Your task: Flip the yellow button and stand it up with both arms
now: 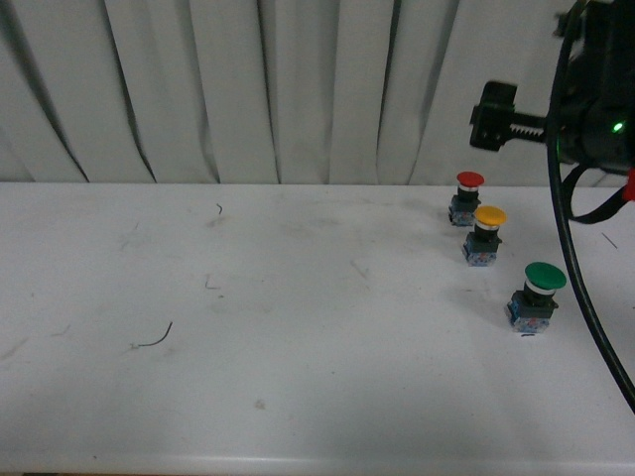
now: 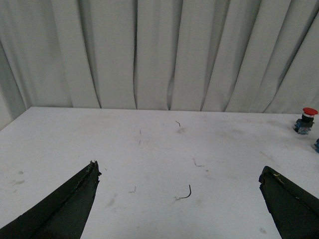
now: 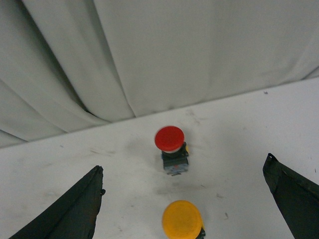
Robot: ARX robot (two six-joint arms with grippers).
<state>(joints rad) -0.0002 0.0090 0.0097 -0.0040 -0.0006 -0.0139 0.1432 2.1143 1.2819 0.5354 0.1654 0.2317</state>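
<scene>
- The right gripper (image 3: 182, 199) has its jaws spread wide and holding nothing; seen from its wrist, the yellow button (image 3: 182, 218) lies between the two fingers, below them and untouched.
- The left gripper (image 2: 179, 199) also has its jaws spread and empty, over bare desk (image 1: 298, 347) well away from the yellow button.
- The yellow button (image 1: 485, 234) sits cap up on its base, between the red button (image 1: 466, 196) behind it and the green button (image 1: 537, 295) in front of it.
- By my reading, no grasp has been made, so the flip and the standing with both arms are still to do.
- The right wrist view cuts off the yellow button's lower part, so its base is hidden there; the front view shows only part of the right arm (image 1: 585, 109) and none of the left.
</scene>
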